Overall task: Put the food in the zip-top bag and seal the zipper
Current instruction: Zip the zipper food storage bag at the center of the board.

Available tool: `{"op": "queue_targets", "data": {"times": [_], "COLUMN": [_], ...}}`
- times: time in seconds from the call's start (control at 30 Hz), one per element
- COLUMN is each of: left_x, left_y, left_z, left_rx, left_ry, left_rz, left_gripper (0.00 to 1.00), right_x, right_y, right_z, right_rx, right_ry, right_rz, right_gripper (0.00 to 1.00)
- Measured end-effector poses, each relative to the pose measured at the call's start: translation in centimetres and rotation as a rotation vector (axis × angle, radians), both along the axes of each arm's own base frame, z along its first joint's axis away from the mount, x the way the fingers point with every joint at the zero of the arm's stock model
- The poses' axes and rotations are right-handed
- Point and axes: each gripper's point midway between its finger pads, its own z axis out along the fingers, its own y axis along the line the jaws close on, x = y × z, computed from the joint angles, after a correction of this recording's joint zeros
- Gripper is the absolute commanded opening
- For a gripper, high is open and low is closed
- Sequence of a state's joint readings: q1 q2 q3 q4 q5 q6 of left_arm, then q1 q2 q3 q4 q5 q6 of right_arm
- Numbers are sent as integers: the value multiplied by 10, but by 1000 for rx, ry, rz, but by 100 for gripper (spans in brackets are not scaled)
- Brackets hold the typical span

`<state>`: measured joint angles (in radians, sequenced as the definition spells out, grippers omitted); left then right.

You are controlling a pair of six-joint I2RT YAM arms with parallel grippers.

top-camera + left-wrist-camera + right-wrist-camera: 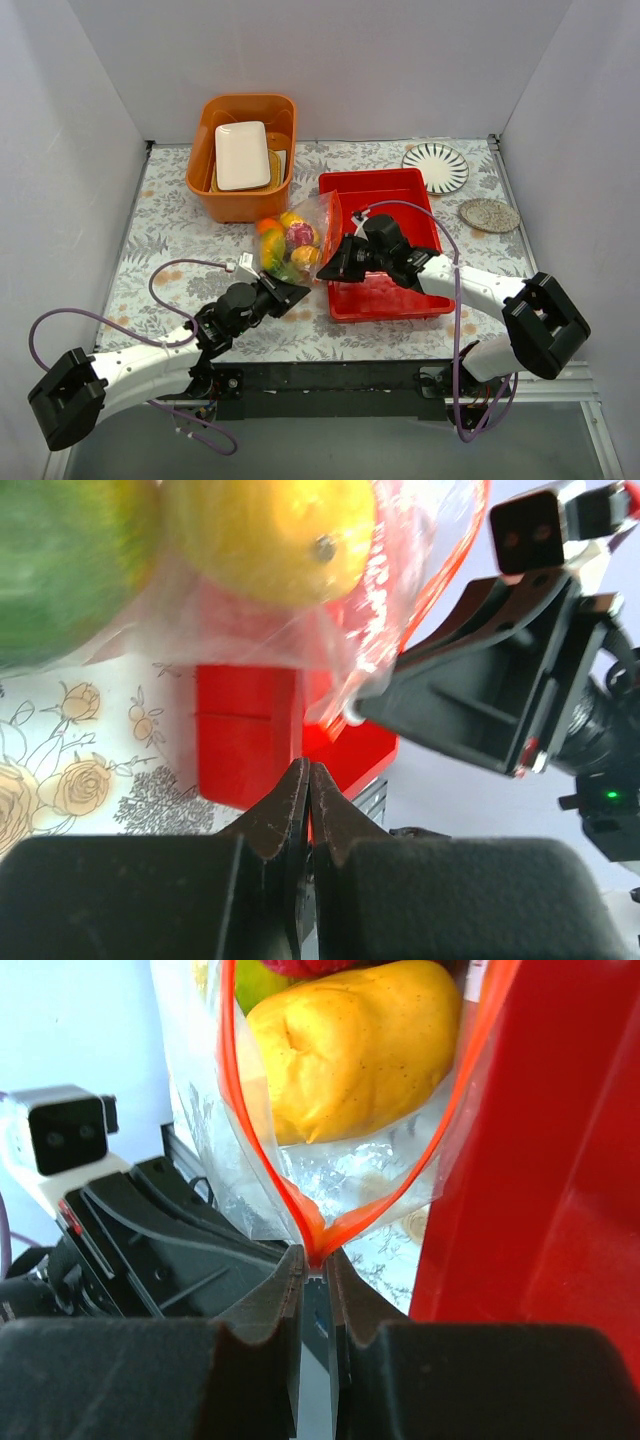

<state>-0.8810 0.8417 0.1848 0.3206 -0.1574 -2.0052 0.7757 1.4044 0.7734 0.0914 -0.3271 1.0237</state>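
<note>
The clear zip-top bag [293, 246] lies between the orange tub and the red tray, with the food [300, 236] inside: mangoes, an orange and a dark red fruit. My right gripper [331, 268] is shut on one end of the zipper [252, 1155]. The strip's two sides spread apart from the jaws [318, 1260] in an open V, with a yellow mango [350, 1045] behind them. My left gripper [291, 291] is at the bag's near edge. Its jaws [308, 772] are shut below the bag [330, 620], and I see nothing held. A yellow fruit [270, 530] and a green one [60, 570] show at the top left of the left wrist view.
The red tray [400, 290] stands right of the bag, under my right arm. The orange tub [205, 185], at the back, holds a white plate [242, 155]. A striped plate [436, 167] and a round coaster [489, 214] lie at the back right.
</note>
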Motion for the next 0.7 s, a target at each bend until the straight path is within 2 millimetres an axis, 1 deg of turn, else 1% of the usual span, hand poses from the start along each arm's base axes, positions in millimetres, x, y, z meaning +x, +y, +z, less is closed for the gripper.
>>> {"op": "queue_targets", "data": {"times": [0.2, 0.23, 0.33, 0.43, 0.47, 0.53, 0.63, 0.7], "left_x": [-4, -4, -4, -5, -4, -3, 0, 1], "left_y": [0, 0, 0, 0, 0, 0, -2, -3], "left_z": [-10, -10, -9, -9, -9, -5, 3, 3], "left_rx": [19, 19, 9, -4, -11, -23, -49, -54], "left_ry": [22, 23, 14, 0, -3, -14, -36, -40], "left_rz": [-16, -18, -19, -19, -17, -12, -6, -4], "left_gripper": [0, 7, 40, 62, 65, 69, 69, 60], "right_x": [9, 9, 8, 7, 6, 4, 2, 0], "right_y": [-5, -5, -4, -3, -3, -2, -1, 0], "right_z": [2, 3, 5, 7, 7, 9, 11, 13], "right_rx": [-13, -12, -3, 4, 6, 15, 27, 37], "right_ry": [-26, -29, -28, -27, -25, -16, -6, -2], "right_rz": [-23, -22, -16, -11, -8, 0, 9, 17], "right_gripper": [5, 5, 5, 5, 5, 6, 6, 6]}}
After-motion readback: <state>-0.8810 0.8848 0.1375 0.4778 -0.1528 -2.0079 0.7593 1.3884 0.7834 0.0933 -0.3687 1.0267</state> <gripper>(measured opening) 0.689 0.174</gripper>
